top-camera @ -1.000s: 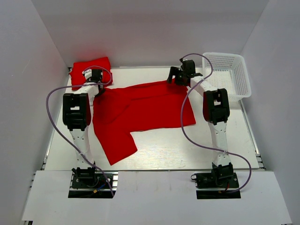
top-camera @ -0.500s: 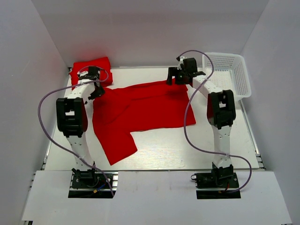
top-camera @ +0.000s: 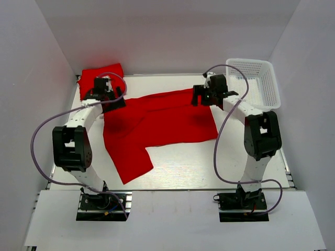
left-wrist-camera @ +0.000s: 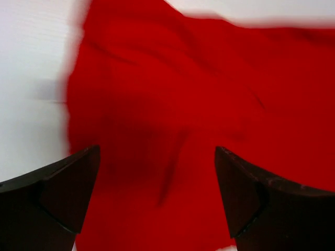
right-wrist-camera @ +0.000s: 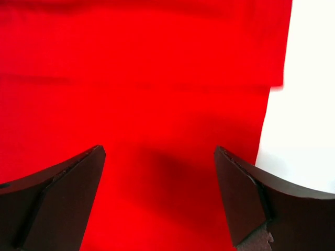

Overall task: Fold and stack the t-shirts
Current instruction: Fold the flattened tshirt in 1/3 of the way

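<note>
A bright red t-shirt (top-camera: 157, 123) lies spread across the table, one part reaching toward the near left. A second red t-shirt (top-camera: 99, 76) sits folded at the far left corner. My left gripper (top-camera: 112, 99) hovers open over the spread shirt's far left edge, nothing between its fingers (left-wrist-camera: 63, 188). The cloth (left-wrist-camera: 183, 115) fills the left wrist view, blurred. My right gripper (top-camera: 201, 97) is open above the shirt's far right corner. In the right wrist view the flat cloth (right-wrist-camera: 157, 104) lies under the spread fingers (right-wrist-camera: 246, 188), its edge at the right.
A white lattice basket (top-camera: 256, 83) stands at the far right, just beyond the right arm. White walls close in the table on three sides. Bare table (top-camera: 209, 162) shows near the arm bases.
The left gripper has opened and let go of the shirt's left edge. Both arms have swung outward, and both grippers have drawn slightly nearer. The shirt lies as before.
</note>
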Robot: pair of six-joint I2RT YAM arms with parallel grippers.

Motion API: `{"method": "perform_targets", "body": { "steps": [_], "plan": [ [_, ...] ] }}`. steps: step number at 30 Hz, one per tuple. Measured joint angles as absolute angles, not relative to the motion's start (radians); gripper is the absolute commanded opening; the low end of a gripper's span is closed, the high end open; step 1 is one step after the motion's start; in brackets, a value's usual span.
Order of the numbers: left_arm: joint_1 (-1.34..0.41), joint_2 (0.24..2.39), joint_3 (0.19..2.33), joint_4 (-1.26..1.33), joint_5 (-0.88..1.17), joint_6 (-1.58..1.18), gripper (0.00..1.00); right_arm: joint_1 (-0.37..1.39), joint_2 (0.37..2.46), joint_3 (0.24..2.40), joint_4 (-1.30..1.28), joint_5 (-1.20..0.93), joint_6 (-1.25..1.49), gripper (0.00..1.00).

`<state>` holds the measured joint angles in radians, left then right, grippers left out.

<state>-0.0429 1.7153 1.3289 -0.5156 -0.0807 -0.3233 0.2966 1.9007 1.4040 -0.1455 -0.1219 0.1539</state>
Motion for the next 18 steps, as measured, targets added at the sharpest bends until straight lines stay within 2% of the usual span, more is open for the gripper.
{"method": "perform_targets", "body": {
  "steps": [3,7,18],
  "plan": [
    [-0.070,1.701,1.224,-0.416,0.157,-0.242,1.00,0.297,1.874,1.325,-0.147,-0.117,0.161,0.90],
    [-0.106,1.752,1.214,-0.347,0.294,-0.182,1.00,0.297,1.869,1.281,-0.152,-0.114,0.162,0.90],
    [-0.111,1.878,1.221,-0.317,0.304,-0.124,1.00,0.296,1.854,1.262,-0.157,-0.104,0.158,0.90]
  ]
}}
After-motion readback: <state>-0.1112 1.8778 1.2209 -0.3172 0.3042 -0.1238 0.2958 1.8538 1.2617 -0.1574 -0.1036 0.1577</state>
